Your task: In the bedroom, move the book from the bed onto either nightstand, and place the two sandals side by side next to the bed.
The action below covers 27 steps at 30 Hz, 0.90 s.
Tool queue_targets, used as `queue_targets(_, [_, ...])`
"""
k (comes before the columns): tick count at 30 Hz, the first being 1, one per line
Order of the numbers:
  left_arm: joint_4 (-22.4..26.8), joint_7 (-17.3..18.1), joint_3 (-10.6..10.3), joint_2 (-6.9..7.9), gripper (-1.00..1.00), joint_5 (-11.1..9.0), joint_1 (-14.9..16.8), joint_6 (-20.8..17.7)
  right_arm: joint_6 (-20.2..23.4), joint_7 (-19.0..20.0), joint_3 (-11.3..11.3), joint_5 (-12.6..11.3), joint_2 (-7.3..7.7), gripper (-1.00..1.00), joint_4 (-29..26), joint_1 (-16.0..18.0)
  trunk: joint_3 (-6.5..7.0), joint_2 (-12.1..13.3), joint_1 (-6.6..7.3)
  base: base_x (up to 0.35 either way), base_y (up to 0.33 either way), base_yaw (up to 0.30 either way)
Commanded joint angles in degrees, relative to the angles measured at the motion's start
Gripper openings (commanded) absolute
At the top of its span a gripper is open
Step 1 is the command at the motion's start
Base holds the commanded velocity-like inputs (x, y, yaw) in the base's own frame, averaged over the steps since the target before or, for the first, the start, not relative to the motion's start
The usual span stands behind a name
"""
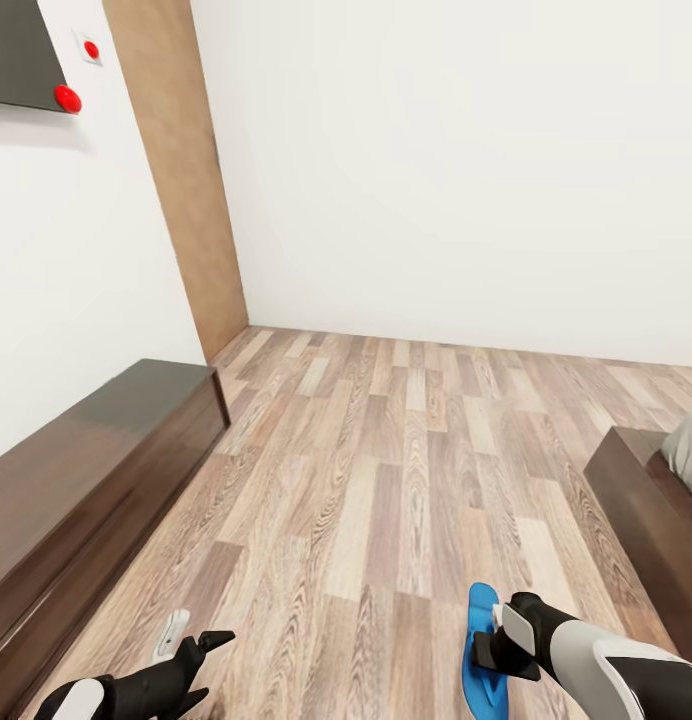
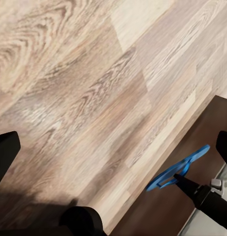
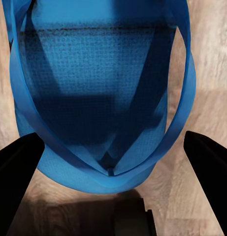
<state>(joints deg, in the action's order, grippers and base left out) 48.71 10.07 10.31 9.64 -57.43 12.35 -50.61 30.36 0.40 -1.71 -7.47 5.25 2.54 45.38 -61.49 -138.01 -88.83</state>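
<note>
One bright blue sandal (image 1: 479, 650) is held up off the wood floor at the lower right, a short way from the bed (image 1: 641, 510) and its dark frame. My right gripper (image 1: 494, 645) holds it. In the right wrist view the sandal (image 3: 101, 83) and its straps sit between the widely spread black fingers (image 3: 17, 167). From the left wrist, the sandal (image 2: 179, 168) shows edge-on before the bed frame. My left gripper (image 1: 208, 665) hangs open and empty over bare floor at the lower left. The book and the nightstand are out of view.
A long low dark wooden cabinet (image 1: 86, 470) runs along the left wall, under a dark wall-mounted object with a red knob (image 1: 68, 98). A wooden door panel (image 1: 181, 170) stands in the corner. A small white piece is part of my left gripper. Wood floor (image 1: 386, 470) stretches ahead.
</note>
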Motion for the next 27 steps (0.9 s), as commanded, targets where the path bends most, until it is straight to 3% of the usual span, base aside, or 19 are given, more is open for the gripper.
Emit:
queue_targets(1, [-0.02,0.39,0.15,-0.01,1.00,0.39,0.04,-0.29,0.05,0.04,-0.13,-0.28,0.03,-1.00,0.09,0.06,-0.05,-0.02,0.01,0.000,0.001,0.099])
queue_targets(18, [-0.02,0.39,0.15,-0.11,1.00,0.39,0.04,-0.28,-1.88,-0.04,0.03,-0.37,-0.06,-1.00,0.09,0.06,-0.05,-0.02,0.01,0.000,0.000,0.016])
queue_targets(27, [-0.02,0.39,0.15,-0.15,1.00,0.39,0.04,-0.31,-1.97,-0.05,0.01,-0.39,-0.06,-1.00,0.09,0.05,-0.05,-0.02,0.01,0.000,0.000,0.125])
